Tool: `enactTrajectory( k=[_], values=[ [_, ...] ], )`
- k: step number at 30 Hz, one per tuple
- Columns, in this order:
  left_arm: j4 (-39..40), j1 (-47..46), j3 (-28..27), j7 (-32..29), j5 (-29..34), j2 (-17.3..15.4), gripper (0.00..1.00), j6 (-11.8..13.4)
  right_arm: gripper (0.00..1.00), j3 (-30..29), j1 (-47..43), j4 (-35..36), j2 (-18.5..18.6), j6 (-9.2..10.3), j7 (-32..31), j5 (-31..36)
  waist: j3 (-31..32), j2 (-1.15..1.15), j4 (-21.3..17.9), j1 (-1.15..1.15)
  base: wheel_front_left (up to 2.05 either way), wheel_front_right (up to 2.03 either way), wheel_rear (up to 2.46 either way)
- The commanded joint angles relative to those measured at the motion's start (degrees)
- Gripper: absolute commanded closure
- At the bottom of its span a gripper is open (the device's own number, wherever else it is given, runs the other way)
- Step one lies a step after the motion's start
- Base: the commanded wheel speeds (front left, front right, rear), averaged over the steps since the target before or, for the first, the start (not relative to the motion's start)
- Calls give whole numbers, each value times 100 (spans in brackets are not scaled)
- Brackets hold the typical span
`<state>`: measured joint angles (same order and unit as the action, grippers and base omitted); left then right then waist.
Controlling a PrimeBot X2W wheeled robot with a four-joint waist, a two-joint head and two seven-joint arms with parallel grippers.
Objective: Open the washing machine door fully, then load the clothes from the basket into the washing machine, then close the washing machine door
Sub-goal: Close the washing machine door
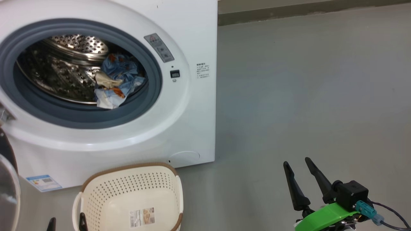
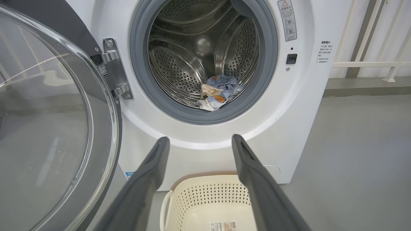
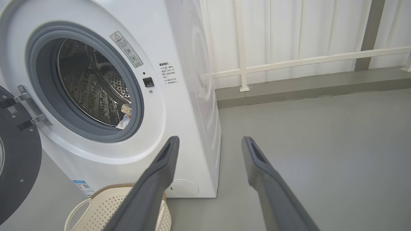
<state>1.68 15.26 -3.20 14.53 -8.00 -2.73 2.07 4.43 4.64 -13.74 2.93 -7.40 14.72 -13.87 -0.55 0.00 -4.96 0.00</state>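
Note:
The white washing machine (image 1: 189, 106) stands with its drum exposed. Its black-rimmed glass door (image 2: 48, 128) is swung wide to the left on its hinge and also shows as the door (image 1: 6, 179) at the head view's left edge. The light-blue and cream clothes (image 1: 115, 80) lie bunched at the front right of the steel drum, also seen as the clothes (image 2: 220, 91). The cream basket (image 1: 106, 195) sits on the floor before the machine with only a label sticker inside. My left gripper (image 2: 200, 138) hangs open above the basket (image 2: 208, 199), holding nothing. My right gripper (image 1: 296, 161) is open over bare floor to the basket's right.
Grey floor (image 1: 305, 96) stretches to the right of the machine. A white railing (image 3: 305, 61) and a low kerb run along the wall behind. The open door (image 3: 16, 160) juts out on the machine's left side.

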Motion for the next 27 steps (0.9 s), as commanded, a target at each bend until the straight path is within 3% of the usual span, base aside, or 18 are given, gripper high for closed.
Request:
enactTrajectory(
  k=[1, 10, 22, 27],
  values=[
    [112, -162, -166, 47, 64, -15, 0, -29, 0, 127, 31, 116, -5, -9, 28, -39, 2, 0, 0, 0, -176, 176, 0],
    [81, -188, -160, 47, 74, -15, 0, 5, 0, 97, 8, 135, -5, -9, 28, -44, 25, 0, 31, 0, -107, 107, 0],
    [143, -183, -145, 47, 4, -15, 0, 61, 0, 88, 34, 145, -5, -9, 28, -37, 21, 0, 69, 0, -7, 7, 0],
    [169, -173, -138, 47, 2, -15, 0, -81, 0, 93, 40, 156, -5, -9, 28, -44, 4, 0, 84, 0, 0, 0, 0]
  ],
)
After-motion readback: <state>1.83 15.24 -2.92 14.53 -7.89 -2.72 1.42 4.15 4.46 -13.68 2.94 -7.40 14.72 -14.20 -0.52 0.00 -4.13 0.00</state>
